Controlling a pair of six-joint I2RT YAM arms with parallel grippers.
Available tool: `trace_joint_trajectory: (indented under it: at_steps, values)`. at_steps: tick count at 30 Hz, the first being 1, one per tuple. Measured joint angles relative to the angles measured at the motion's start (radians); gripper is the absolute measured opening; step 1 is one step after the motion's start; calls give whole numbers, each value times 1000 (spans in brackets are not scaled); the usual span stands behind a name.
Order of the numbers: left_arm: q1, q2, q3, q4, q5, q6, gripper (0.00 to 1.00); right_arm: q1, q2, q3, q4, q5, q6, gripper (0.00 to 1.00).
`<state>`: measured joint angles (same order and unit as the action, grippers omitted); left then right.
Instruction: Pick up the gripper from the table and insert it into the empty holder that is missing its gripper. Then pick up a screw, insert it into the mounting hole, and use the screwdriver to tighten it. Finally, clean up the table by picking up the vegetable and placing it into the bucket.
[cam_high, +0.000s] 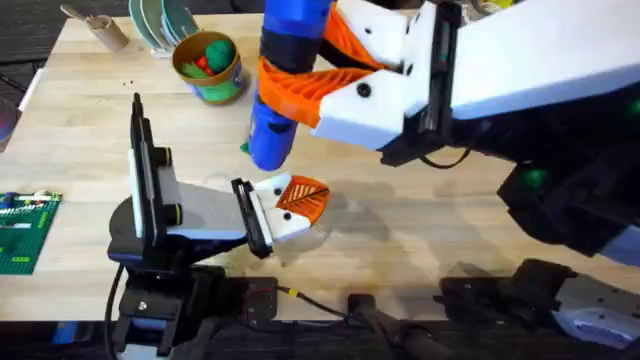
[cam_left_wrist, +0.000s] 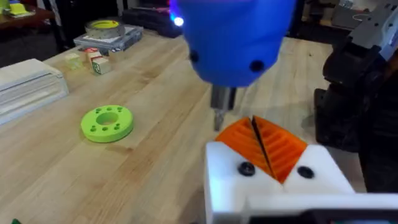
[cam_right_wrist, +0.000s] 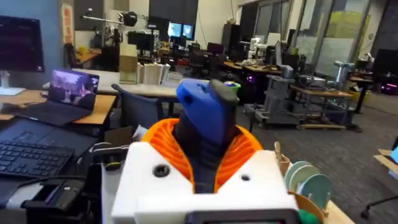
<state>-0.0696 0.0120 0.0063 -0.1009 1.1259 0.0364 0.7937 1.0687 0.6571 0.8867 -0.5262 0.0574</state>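
Pale wood grain runs across the worktop (cam_high: 420, 230) seen from overhead, with my two bases at the near edge. My right jaws (cam_high: 300, 75), white with orange ribbed pads, are pinching the blue screwdriver (cam_high: 282, 90) and holding it upright, high and close under the camera, its lower end above the middle of the worktop. Just below it, my left jaws (cam_high: 300, 205) lie low over the wood, and I cannot tell here whether they are spread or pressed together. The bucket (cam_high: 210, 68) stands at the far side with a green ball and something red inside it; a small dark green bit, perhaps the vegetable (cam_high: 244, 148), peeks out beside the screwdriver's body. Teal plates (cam_high: 160, 22) lean behind the bucket, and a green brick plate (cam_high: 22, 232) sits at the left edge.

From my left wrist, the screwdriver (cam_left_wrist: 239, 37) looms overhead, its thin metal tip (cam_left_wrist: 219, 118) pointing down just beside my orange pads (cam_left_wrist: 277, 146), which are pressed together with a thin dark seam between them. A lime-green disc (cam_left_wrist: 107, 122) lies well apart on the wood.

From my right wrist, the screwdriver (cam_right_wrist: 205, 124) stands clamped between my orange ribbed pads (cam_right_wrist: 245, 149), with an office behind it.
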Motion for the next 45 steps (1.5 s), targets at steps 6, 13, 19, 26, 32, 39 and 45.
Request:
trace_joint_trajectory:
  at_steps: [6, 13, 19, 26, 32, 39, 45]
  values:
    - [0, 0, 0, 0, -2, 0, 12, 3, 0, 0, -24, -51, 3, 128]
    - [0, 0, 0, 0, -2, 0, 12, 3, 0, 2, -99, -93, 15, 121]
    - [0, 0, 0, -1, -4, -3, 12, 3, 0, 13, -157, -96, 9, 115]
    - [0, 0, 0, 0, -5, -3, 12, 3, 0, 13, -112, -89, -13, 110]
    - [0, 0, 0, 0, -5, -3, 12, 3, 0, 13, -123, -88, -13, 105]
    - [0, 0, 0, -1, -5, -7, 12, 3, 25, 15, -117, -78, -14, 97]
    - [0, 0, -1, -1, -9, -11, 12, 3, 36, 17, -109, -73, -13, 93]
